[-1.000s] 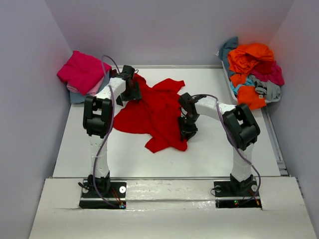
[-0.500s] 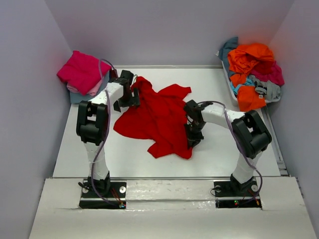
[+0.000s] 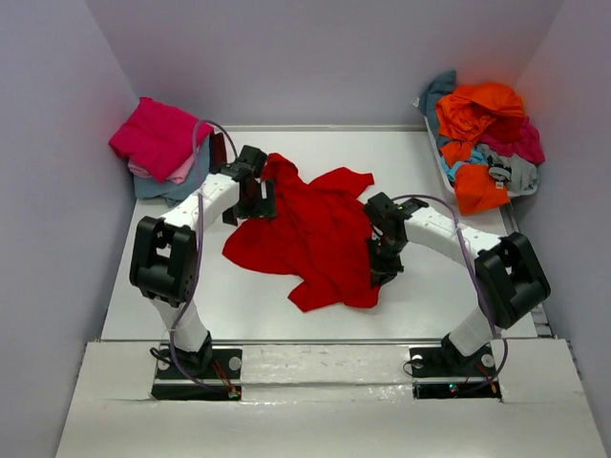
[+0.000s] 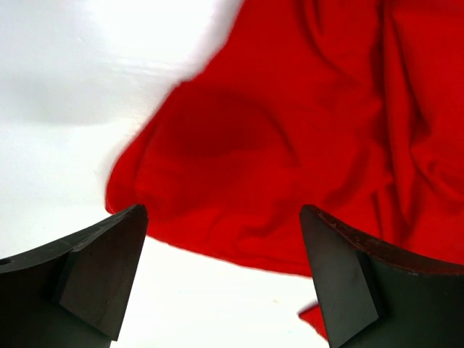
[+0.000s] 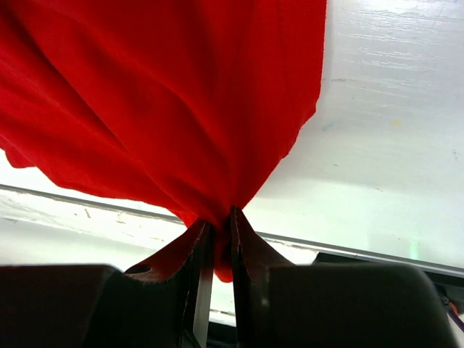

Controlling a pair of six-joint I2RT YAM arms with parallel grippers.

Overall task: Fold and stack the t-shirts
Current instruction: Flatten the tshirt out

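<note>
I'm pinching the red t-shirt (image 3: 305, 234) in the right gripper (image 5: 217, 221), likely to spread it flat. My left gripper (image 4: 221, 217) is hovering wide open, empty, cloth just ahead

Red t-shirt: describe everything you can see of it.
The red t-shirt is soft, plain, bright red cloth, unfolded and wrinkled, spread across the middle of the table. The right gripper is shut on a bunched fold at its near right edge; the left gripper hangs open over its far left edge, not gripping it.
</note>
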